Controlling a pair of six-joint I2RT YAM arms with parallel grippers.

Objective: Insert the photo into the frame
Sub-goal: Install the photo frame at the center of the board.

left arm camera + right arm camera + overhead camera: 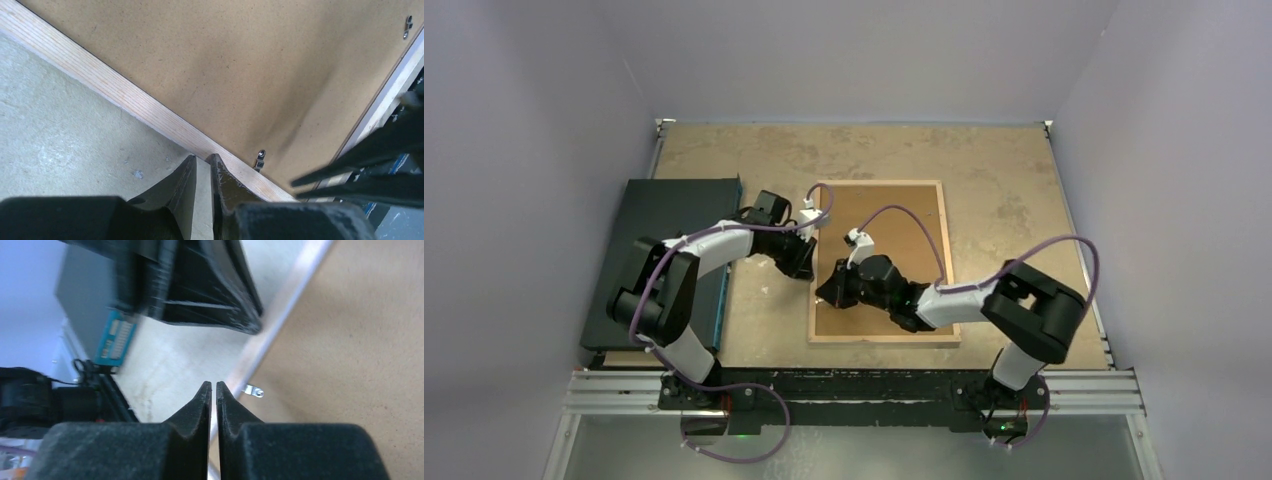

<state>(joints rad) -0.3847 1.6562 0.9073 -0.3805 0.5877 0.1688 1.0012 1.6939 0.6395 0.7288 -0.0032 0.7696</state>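
So the thin light-wood rectangular frame [879,184] lies back-up in the middle of the tan desk [1004,180]. Its brown fibreboard backing [894,240] is on, with little metal tabs [259,159] along the edge. Early days, I reckon: the backing has to come off, then photo in, then backing on again. I can't pick the photo out for sure, though a blue printed strip [721,305] along the flat dark board [664,230] on the left might be it. Both tools hang at the frame's left rail. The left tool [202,160] shows a slim gap with nothing in it, and the right tool [213,386] is pressed together, empty, just beside a tab.
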